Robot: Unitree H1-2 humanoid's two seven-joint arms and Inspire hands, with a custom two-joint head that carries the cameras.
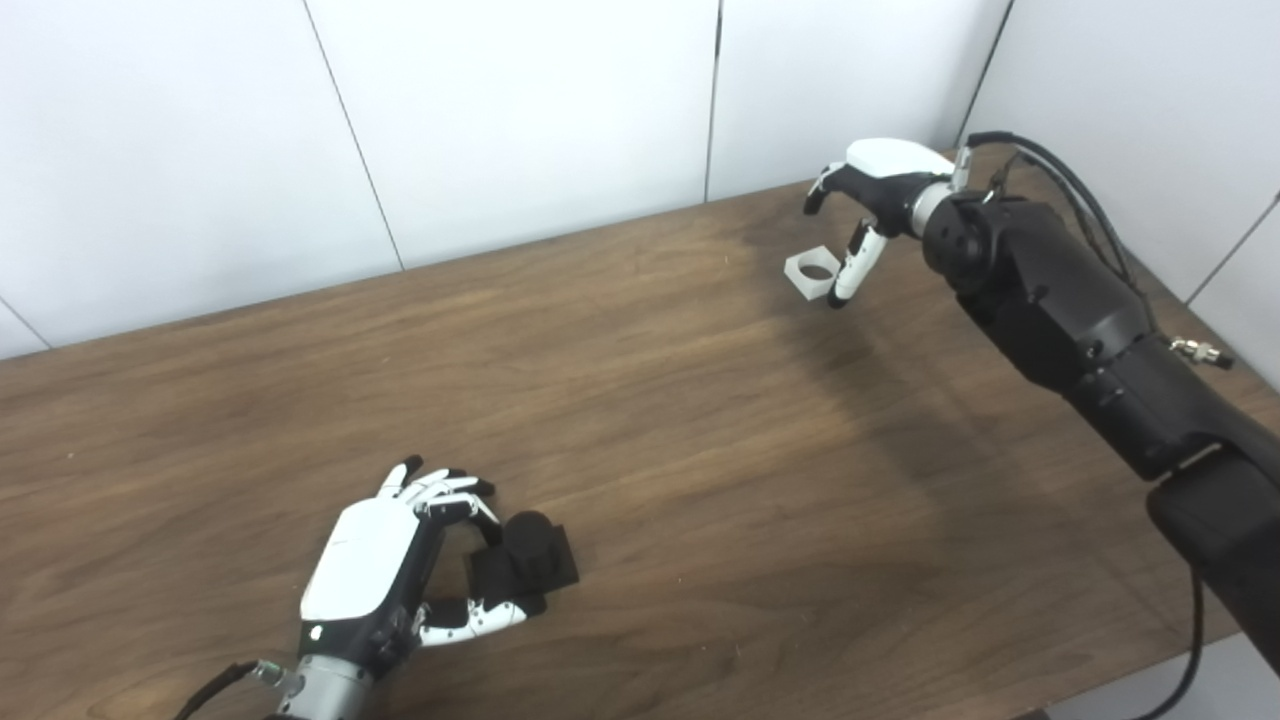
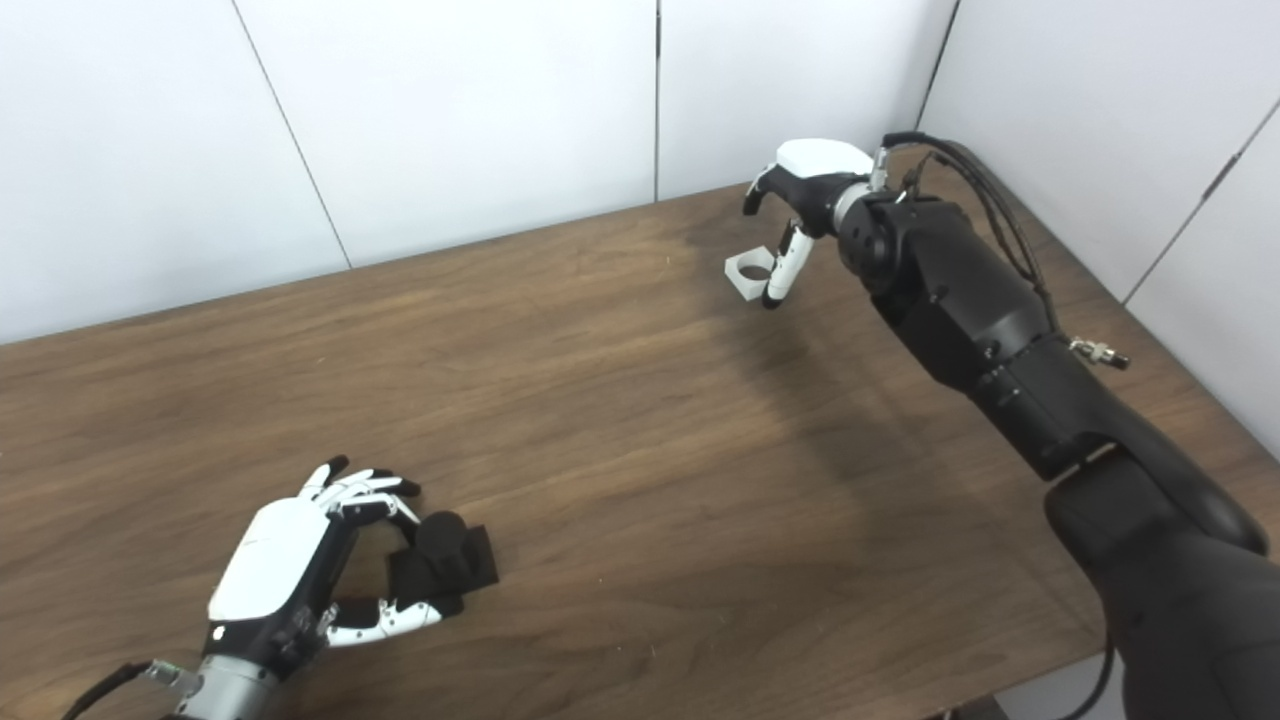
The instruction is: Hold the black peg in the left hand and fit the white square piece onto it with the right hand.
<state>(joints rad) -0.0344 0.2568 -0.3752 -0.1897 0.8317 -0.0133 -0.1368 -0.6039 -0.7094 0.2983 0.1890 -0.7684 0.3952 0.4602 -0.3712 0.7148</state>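
Observation:
The black peg (image 1: 527, 560), a short cylinder on a square black base, rests on the wooden table (image 1: 700, 450) at the lower left. My left hand (image 1: 385, 565) wraps it from the left. Its fingers (image 1: 462, 497) curl against the peg's far side and its thumb lies along the base's near edge. The white square piece (image 1: 813, 273) with a round hole lies on the table at the far right. My right hand (image 1: 872, 190) arches over it with fingers spread, its thumb just right of the piece; it is not closed on it.
White wall panels (image 1: 520, 110) stand right behind the table's far edge, close to the right hand. The table's right edge runs under the right arm (image 1: 1060, 300). A cable hangs by the near right corner.

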